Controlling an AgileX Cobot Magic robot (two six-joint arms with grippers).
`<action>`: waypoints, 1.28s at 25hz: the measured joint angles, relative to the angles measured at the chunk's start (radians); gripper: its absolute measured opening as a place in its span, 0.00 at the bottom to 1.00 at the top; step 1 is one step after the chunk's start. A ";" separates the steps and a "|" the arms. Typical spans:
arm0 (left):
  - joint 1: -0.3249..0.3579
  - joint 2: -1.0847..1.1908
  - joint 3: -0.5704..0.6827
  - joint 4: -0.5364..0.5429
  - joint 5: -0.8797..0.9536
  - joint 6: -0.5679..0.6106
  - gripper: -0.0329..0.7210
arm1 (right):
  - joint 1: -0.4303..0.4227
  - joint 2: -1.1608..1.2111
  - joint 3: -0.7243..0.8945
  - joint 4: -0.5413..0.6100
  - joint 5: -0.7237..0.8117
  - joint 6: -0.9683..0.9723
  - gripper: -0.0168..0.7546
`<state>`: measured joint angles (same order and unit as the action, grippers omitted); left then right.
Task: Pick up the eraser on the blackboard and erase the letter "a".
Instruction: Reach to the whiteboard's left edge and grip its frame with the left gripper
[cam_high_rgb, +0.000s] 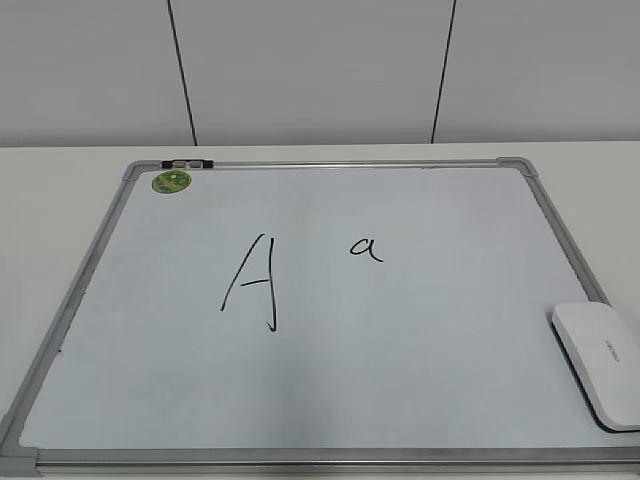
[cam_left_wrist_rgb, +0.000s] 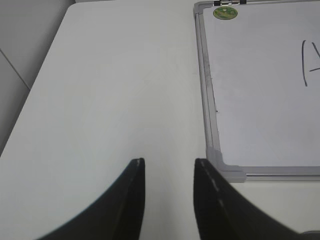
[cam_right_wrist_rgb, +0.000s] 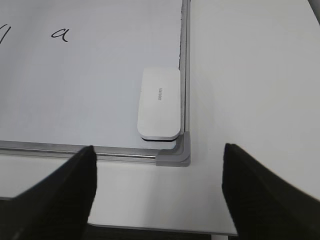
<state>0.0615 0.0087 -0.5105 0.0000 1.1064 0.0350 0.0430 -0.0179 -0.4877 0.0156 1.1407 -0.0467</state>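
My right fingers hang wide apart and empty above the eraser lying in the board's near right corner, while my left fingers, slightly parted, hold nothing over the worktop.

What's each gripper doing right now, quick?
Left gripper: open, empty, over bare table beside the board.
Right gripper: open wide, empty, short of the eraser.

Your exterior view looks down at a slant from the desk's near edge. Your left wrist view hangs over its left side, your right wrist view over its near-right corner; all share the blackboard.
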 joint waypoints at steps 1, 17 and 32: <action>0.000 0.000 0.000 0.000 0.000 0.000 0.36 | 0.000 0.000 0.000 0.000 0.000 0.000 0.77; 0.000 0.000 0.000 0.000 0.000 0.000 0.36 | 0.000 0.000 0.000 0.000 0.000 0.000 0.77; -0.086 0.355 -0.007 0.024 -0.029 0.000 0.36 | 0.000 0.000 0.000 0.000 0.000 0.000 0.77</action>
<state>-0.0244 0.3640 -0.5179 0.0241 1.0770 0.0350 0.0430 -0.0179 -0.4877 0.0156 1.1407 -0.0467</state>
